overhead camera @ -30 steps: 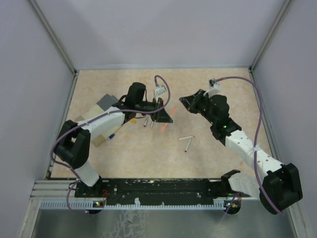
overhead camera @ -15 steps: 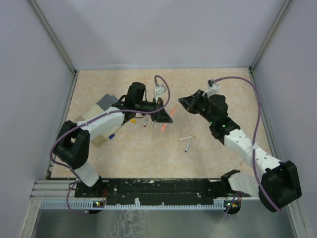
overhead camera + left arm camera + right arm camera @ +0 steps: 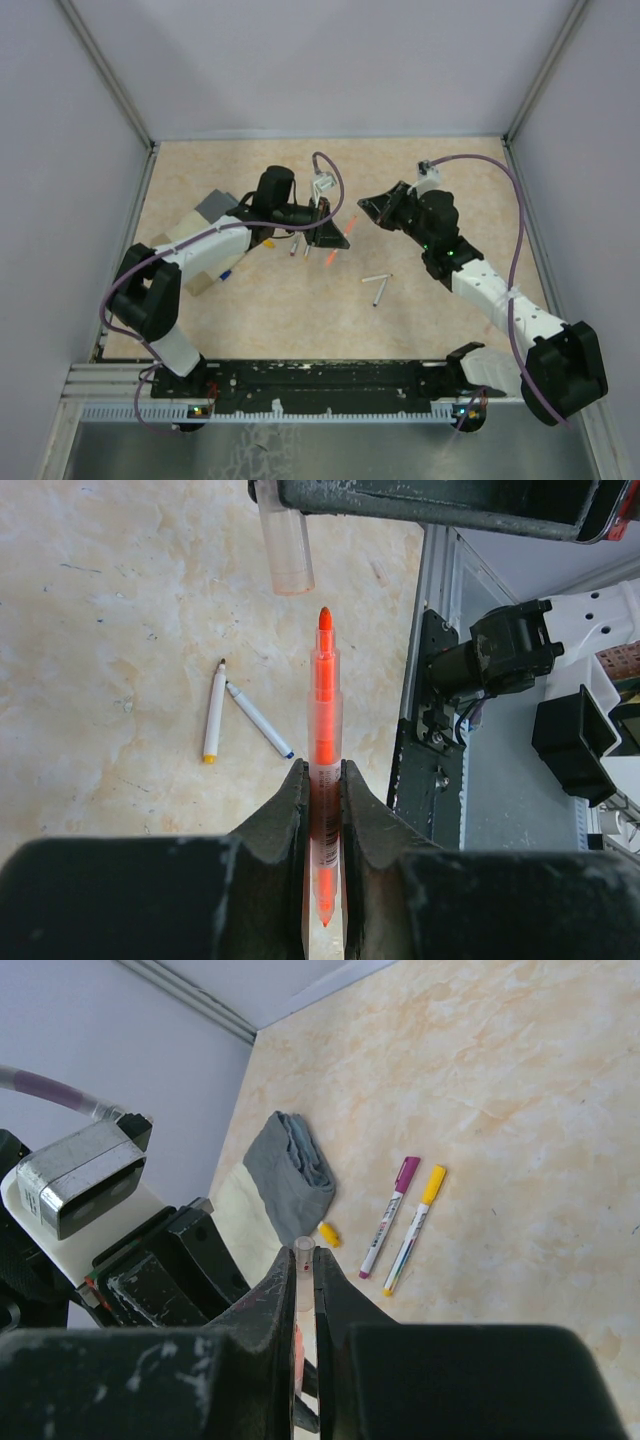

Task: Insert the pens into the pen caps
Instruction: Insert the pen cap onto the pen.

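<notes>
So the left hand (image 3: pixel 322 780) is clamped tight on the orange pen (image 3: pixel 324 700). Its tip points at the clear cap (image 3: pixel 285 545) pinched in the right hand (image 3: pixel 305 1260), with a small gap between them. Both hover over the middle of the surface (image 3: pixel 100 600). Two loose pens (image 3: pixel 213 712) lie in a V nearer the near edge.

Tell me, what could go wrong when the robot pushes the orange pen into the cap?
1. In the left wrist view, the tip of the orange pen sits off to one side of the opening of the cap, so it might bump the rim and miss.
2. The small cap sticks out from the right gripper, so a push from the left gripper could tilt it or knock it loose.
</notes>
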{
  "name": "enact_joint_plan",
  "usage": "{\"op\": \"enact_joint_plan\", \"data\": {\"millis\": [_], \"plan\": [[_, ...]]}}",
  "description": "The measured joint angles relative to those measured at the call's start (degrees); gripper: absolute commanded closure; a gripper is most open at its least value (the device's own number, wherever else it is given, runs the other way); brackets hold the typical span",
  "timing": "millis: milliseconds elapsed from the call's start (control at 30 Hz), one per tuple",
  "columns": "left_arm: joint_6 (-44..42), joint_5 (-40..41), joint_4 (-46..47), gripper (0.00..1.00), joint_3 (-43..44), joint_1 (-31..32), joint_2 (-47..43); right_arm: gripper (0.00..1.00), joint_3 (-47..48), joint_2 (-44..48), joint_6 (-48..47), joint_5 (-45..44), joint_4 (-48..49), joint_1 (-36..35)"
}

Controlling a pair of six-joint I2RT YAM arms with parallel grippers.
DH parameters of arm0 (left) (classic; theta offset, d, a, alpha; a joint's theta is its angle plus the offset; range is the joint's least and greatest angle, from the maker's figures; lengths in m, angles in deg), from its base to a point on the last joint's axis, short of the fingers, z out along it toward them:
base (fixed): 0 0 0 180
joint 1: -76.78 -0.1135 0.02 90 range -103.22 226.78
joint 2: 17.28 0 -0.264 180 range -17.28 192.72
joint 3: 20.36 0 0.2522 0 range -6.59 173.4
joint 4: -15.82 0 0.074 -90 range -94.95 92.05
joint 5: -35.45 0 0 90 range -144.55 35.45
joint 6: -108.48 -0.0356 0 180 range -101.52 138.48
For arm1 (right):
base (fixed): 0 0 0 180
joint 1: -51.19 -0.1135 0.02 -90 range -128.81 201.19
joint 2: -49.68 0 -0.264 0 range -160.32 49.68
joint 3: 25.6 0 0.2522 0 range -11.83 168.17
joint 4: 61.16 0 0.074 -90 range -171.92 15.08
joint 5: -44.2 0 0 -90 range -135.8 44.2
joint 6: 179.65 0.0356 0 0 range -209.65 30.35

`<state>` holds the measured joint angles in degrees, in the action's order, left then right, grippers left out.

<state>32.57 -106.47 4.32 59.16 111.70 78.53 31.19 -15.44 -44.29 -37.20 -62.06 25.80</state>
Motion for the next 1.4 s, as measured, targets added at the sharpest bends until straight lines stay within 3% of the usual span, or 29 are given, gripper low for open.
{"op": "enact_joint_plan", "data": {"millis": [1400], "plan": [[0.0, 0.3, 0.3, 1.00, 0.0, 0.1, 0.0, 0.98, -4.1, 0.7, 3.7, 3.2, 2.1, 0.0]]}}
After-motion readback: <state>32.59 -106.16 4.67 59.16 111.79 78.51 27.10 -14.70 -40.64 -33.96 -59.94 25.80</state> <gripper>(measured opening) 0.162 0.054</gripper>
